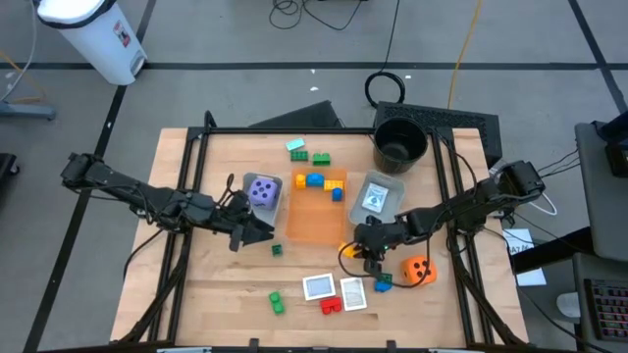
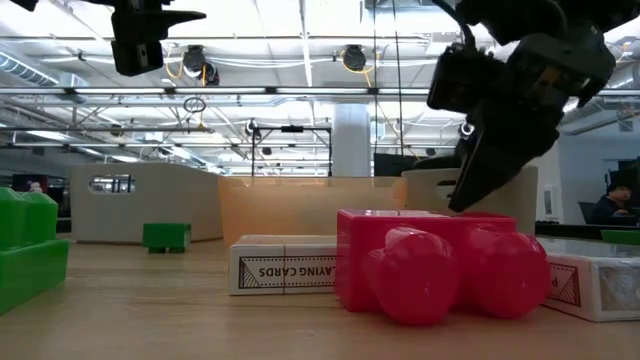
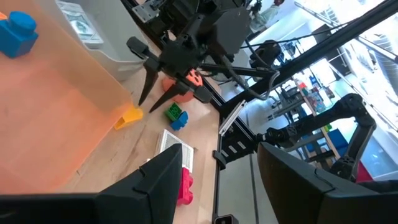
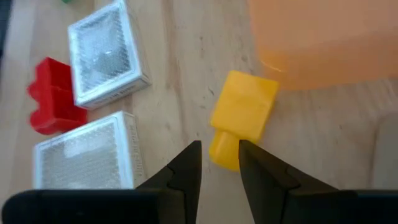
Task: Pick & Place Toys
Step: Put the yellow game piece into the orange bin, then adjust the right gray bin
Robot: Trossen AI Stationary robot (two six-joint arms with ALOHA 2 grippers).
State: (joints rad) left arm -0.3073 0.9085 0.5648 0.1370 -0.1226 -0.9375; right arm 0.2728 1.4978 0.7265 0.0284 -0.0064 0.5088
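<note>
I'm working the right gripper point(image 4: 216, 163), and as I judge it the step in hand is picking the yellow brick point(image 4: 242, 116) that lies on the table point(image 1: 216, 284) just outside the corner of the orange tray point(image 4: 323, 37). To do it well I'd widen the jaws first: they stand only narrowly parted and hold nothing, and the gap looks slimmer than the brick. Then I'd centre over the brick's body rather than its end, turn the wrist so the jaws close across the 2 long faces, and come straight down without nudging the tray wall.

Relative to the jaws, the brick lies just ahead of the tips and a little toward the tray side, its near end almost between them but not touching. The 2 whitish cards point(image 4: 102, 53) and the red brick point(image 4: 53, 96) lie off to the other side, clear of the approach.

The left gripper point(image 1: 257, 227) waits beside the grey tray point(image 1: 278, 203) holding the purple die point(image 1: 262, 190), jaws parted and empty.
</note>
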